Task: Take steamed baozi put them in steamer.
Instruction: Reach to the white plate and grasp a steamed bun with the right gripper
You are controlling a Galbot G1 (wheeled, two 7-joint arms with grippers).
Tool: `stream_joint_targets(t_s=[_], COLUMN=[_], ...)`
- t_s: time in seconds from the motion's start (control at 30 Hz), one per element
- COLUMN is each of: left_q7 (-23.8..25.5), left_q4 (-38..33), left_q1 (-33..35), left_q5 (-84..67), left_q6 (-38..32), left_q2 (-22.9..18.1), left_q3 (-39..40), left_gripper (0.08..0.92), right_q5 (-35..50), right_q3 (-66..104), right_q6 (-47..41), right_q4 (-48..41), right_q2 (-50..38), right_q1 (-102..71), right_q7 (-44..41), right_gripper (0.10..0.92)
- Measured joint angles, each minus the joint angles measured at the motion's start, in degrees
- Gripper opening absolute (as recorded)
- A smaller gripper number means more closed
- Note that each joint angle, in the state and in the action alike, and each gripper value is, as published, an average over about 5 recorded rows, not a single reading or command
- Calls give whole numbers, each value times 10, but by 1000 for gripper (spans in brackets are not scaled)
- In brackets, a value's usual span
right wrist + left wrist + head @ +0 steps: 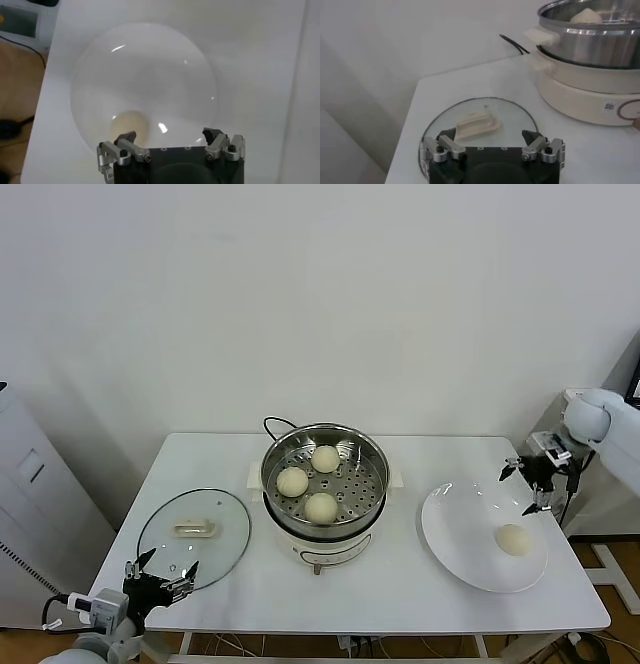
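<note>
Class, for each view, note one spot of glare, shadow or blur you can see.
Head view: steamer steel gleams and the glass lid shows faint reflections. Left wrist view: soft throughout, the steamer rim shining. Right wrist view: small bright glints on the plate, and the baozi looks hazy.

The head camera is looking down on the whole table (400,604), while the wrist cameras are closing in low over the lid (515,117) and steeply above the plate (145,65).
</note>
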Motion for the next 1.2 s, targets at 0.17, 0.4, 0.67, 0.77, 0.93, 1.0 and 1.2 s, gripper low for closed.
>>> stream_joint_targets(t_s=[0.17,0.4,0.67,0.77,0.93,1.0,1.2], left_q7=[0,0,0,0,0,0,0], left_q4=[-1,-2,-2,-2,-1,-1,0], left_q1=[-1,-1,-2,-2,-2,-2,-2], left_q5=[0,0,0,0,0,0,1], left_q6=[1,2,2,2,2,2,3], left_q2=[0,0,0,-1,-1,-1,-1], left_q3=[0,1,1,1,1,1,3], left_gripper=[823,823,823,823,823,823,823], right_q5=[-17,-40,-64,-73,-85,-91,-105], right_q3=[33,72,108,119,135,142,162], right_q6=[-3,-4,-2,-1,0,1,0], right_q4=[-10,-22,-36,-42,-50,-55,-66], right_q2=[-1,-1,5,8,15,19,30], right_q1=[-39,-82,-120,-133,-151,-158,-175], right_q7=[6,10,13,12,13,15,20], right_gripper=[823,823,823,823,820,810,674])
